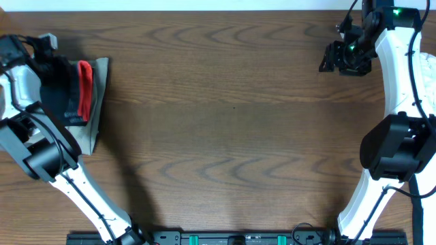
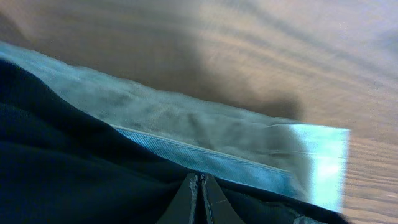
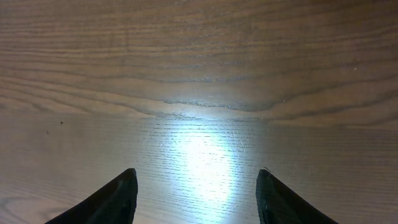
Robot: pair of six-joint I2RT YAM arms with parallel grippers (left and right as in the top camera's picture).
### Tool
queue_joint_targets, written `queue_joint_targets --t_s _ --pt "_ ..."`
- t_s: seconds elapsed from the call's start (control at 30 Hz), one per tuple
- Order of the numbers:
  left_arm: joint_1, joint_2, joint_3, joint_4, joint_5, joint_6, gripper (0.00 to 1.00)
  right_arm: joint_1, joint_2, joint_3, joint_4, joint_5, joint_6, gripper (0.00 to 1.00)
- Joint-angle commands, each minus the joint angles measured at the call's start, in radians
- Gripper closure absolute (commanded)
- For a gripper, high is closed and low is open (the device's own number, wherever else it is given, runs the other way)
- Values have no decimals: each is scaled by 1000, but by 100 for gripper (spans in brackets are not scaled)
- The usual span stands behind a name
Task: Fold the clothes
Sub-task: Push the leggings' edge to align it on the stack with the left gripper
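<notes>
Our left fingers (image 2: 185, 206) are clenched on the black pants (image 1: 63, 88) — a compact bundle at the worktop's (image 1: 231, 122) nine o'clock edge; right fingers (image 3: 106, 202) hang released toward two o'clock. Folding seems mostly done — perhaps only tidying remains.

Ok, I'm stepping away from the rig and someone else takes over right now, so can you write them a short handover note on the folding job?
Left gripper: shut, tips down in the black fabric of the clothes; whether any fabric is pinched cannot be told.
Right gripper: open, holding nothing, over bare table toward the far right corner.
Clothes: folded and stacked at the table's left edge, with black fabric, a red-orange band and grey fabric showing.
Done: the clothes look folded into a stack.
Left: probably just tidy the top garment on the stack.
</notes>
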Motion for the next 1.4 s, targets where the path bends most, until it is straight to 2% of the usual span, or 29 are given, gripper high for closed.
queue_joint_targets --t_s 0.0,0.2,0.5,1.13,1.37 --pt "1 37 11 5 -9 1 94 9 5 -4 -5 -2 -3 41" --pt "-5 22 12 8 -7 1 94 9 5 -3 -8 -2 -2 41" --pt "-3 -95 12 32 -9 0 94 9 5 -3 -8 -2 12 41" --pt "-4 -193 2 -390 -8 -32 94 10 5 -4 -1 -10 13 41" --pt "-30 -193 -97 -338 -9 20 94 19 5 -3 7 -10 13 41"
